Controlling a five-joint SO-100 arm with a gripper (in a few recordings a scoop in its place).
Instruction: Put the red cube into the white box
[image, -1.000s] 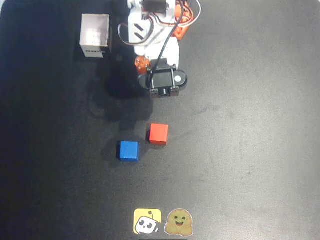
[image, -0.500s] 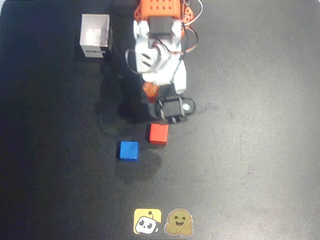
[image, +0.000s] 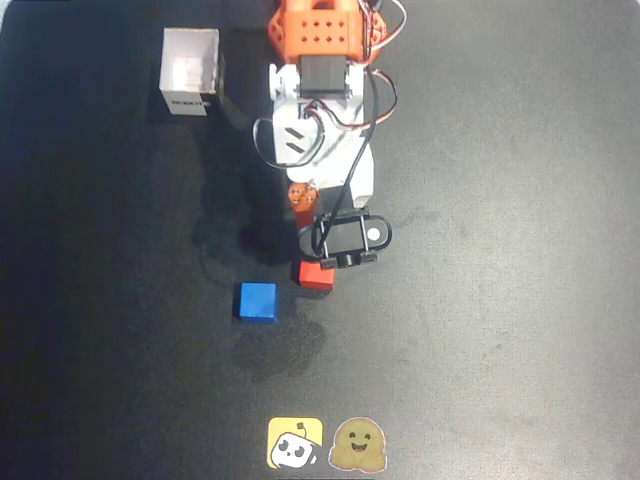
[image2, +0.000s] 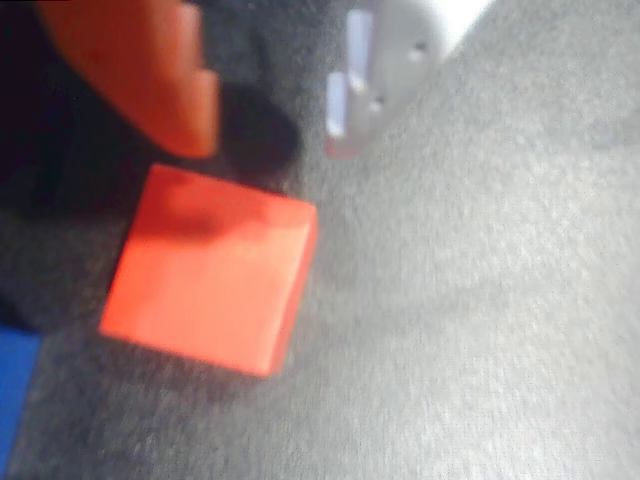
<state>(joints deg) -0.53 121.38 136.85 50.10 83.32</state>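
- Since a second ago the arm has reached forward and down — gripper (image: 322, 250) now sits over the robot-side edge of the red cube (image: 314, 274); cube itself hasn't shifted.
- Wrist view: jaws slightly apart, orange finger (image2: 150, 75) just above the red cube (image2: 210, 270), nothing held yet.
- Blue cube (image: 257, 301) lies just beside the red cube.
- Step: approach for the grasp. Next I'd say open wider and drop to straddle the cube, then close.
- White box (image: 190, 72) stands well apart from the red cube, at the far side.

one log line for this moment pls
phase: reaching | gripper: barely open, over red cube, not gripping | blue cube: beside it, apart | white box: upper left, overhead view
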